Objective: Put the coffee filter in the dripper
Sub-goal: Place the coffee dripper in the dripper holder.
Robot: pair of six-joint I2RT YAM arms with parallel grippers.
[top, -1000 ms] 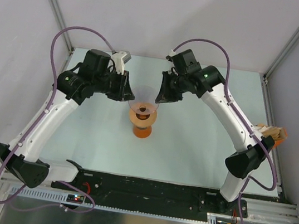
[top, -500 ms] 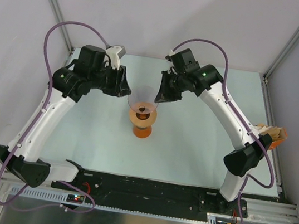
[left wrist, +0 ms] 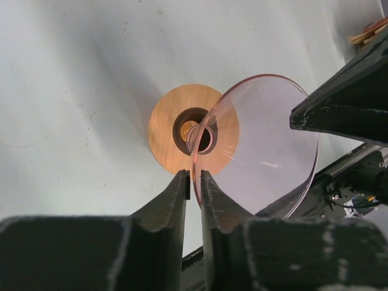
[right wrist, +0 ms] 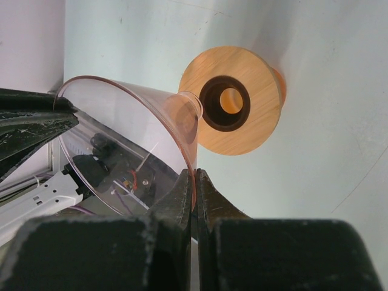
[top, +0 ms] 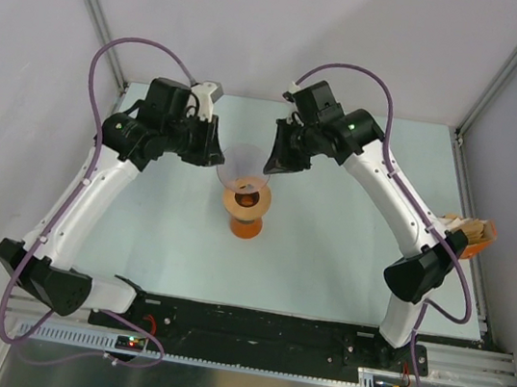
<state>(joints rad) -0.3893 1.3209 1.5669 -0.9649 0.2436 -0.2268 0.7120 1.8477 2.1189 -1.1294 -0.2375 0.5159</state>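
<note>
A tan paper stack (top: 472,228) sits at the right edge of the table (top: 347,255).

A robot lab test cell: bare white walls (top: 264,29), aluminium frame posts (top: 91,1), a pale table (top: 326,262)

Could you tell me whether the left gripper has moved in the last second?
Yes; the left gripper has shifted slightly left and farther back, away from the orange base.

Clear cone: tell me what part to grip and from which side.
Pinch the thin rim of the clear cone, one finger inside, one outside, coming from the side. The body is wide, smooth and tapered, its tip down by the wooden collar, so only the rim suits narrow jaws. The right gripper holds it so, and the left gripper is closing on the opposite edge.
</note>
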